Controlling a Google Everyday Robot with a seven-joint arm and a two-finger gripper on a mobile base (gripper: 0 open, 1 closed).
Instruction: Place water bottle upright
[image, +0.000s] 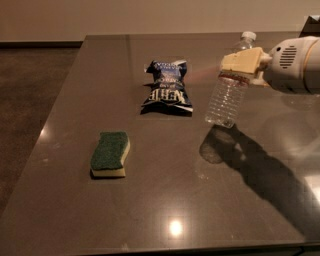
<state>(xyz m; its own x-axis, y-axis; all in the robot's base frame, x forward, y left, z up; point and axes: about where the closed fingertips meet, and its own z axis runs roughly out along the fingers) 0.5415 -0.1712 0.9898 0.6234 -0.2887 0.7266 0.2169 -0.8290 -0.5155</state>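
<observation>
The water bottle (227, 97) is a clear ribbed plastic bottle with a white cap at its top. It hangs nearly upright, tilted slightly, above the dark table (165, 200), right of the middle. My gripper (242, 65) comes in from the right and is shut on the bottle's upper part, just below the cap. The bottle's base is a little above the tabletop, with its shadow below it.
A blue snack bag (167, 87) lies left of the bottle. A green and yellow sponge (110, 153) lies at the front left. The table's left edge borders a dark floor, and its front edge is near the bottom of the view.
</observation>
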